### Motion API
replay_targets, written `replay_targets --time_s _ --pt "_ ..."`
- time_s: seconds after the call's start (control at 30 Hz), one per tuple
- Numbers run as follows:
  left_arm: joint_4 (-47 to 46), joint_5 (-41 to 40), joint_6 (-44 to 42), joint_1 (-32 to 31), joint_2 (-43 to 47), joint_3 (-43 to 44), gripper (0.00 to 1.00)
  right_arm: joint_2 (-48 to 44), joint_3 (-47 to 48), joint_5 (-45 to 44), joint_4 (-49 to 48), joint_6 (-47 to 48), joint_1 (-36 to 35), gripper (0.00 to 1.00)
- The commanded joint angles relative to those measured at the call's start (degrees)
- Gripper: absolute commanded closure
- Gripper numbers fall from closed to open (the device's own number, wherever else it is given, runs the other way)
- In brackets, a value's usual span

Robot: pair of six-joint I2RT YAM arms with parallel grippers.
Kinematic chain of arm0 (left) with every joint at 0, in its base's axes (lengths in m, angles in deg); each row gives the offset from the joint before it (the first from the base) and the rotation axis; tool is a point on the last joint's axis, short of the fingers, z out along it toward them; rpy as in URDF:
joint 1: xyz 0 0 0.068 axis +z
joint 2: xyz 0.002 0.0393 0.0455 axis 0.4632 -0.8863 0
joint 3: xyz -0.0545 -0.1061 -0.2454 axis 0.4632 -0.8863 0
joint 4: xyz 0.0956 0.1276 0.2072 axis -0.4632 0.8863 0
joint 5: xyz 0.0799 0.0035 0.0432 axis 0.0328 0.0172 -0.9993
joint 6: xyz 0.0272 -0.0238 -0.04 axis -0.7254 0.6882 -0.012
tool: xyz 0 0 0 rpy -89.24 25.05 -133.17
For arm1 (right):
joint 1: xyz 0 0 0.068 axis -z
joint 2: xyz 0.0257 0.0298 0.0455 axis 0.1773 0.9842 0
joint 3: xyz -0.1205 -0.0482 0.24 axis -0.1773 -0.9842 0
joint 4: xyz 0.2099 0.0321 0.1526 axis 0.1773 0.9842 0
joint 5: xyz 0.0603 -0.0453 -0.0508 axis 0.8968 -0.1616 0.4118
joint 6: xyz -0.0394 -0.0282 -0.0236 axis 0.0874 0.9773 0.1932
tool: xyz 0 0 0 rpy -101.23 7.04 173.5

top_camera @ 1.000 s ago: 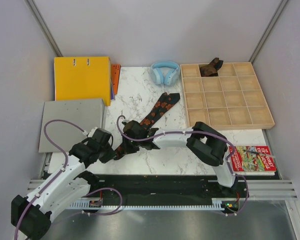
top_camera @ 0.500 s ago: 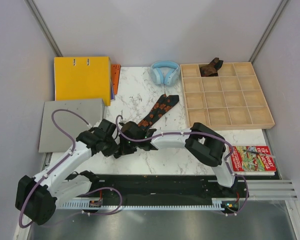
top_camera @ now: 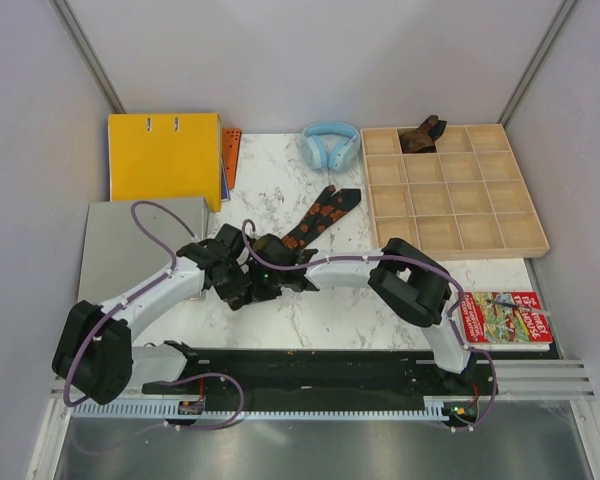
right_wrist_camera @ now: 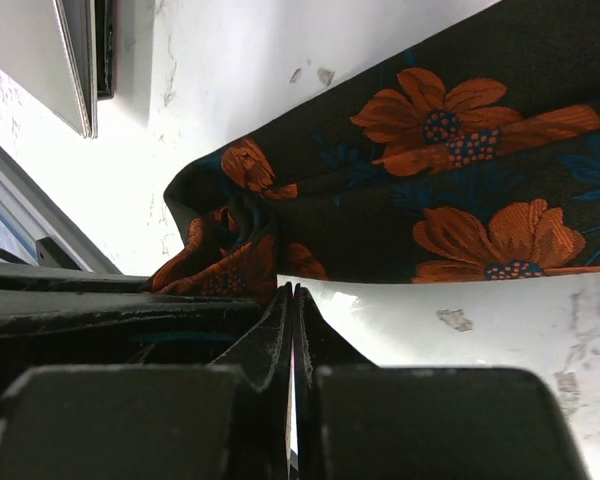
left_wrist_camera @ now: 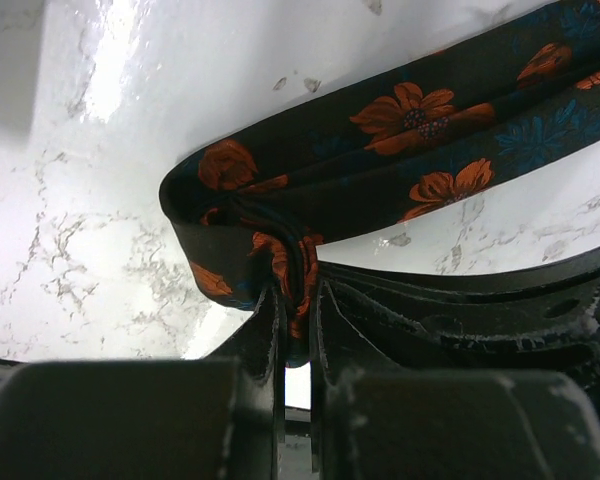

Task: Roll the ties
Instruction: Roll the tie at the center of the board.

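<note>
1. The flowered tie is gripped at its bunched near end by the left gripper. The jaws are drawn narrow on a fold of cloth between them.
2. The right gripper is pressed fully shut, its tips touching the same bunch. Whether any cloth is caught cannot be told.
3. From both sets of jaws the loose length is laid flat on the marble table. It runs ahead and off to the right, with its long axis on a diagonal and the wide end farthest out.
4. The two grippers are crowded at the fold, so little room is left between them. The left is judged better placed to turn the roll.
5. Bare marble is left on both sides of the strip. The headphones and the tray are beyond the wide end, and the table edge is behind the jaws.
6. The brown tie is bundled in a far tray compartment, well apart from both grippers.
</note>
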Motion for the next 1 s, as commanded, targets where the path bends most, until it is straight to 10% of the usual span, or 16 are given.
replay_targets --time_s 0.0,0.17,0.3,0.43,0.97 --pt "-5.7 -0.7 -1.7 -0.2 -3.4 3.8 0.94 -2.0 0.0 4.8 -4.1 1.2 0.3 1.00" --pt "-5.7 -1.2 -2.0 -0.2 -5.8 5.9 0.88 -5.1 -3.0 5.2 -4.0 1.7 1.6 0.99" --pt "-5.5 -1.2 -2.1 -0.1 -6.1 7.3 0.54 -8.2 -6.3 4.5 -3.9 2.1 2.3 0.98" --pt "-5.0 -1.2 -2.5 -0.1 -6.4 9.4 0.41 -10.9 -9.6 2.8 -3.5 2.2 2.4 0.96" --pt "-1.4 4.0 -12.0 13.2 -5.9 16.3 0.41 -10.7 -9.4 1.0 -3.1 1.4 0.1 0.95"
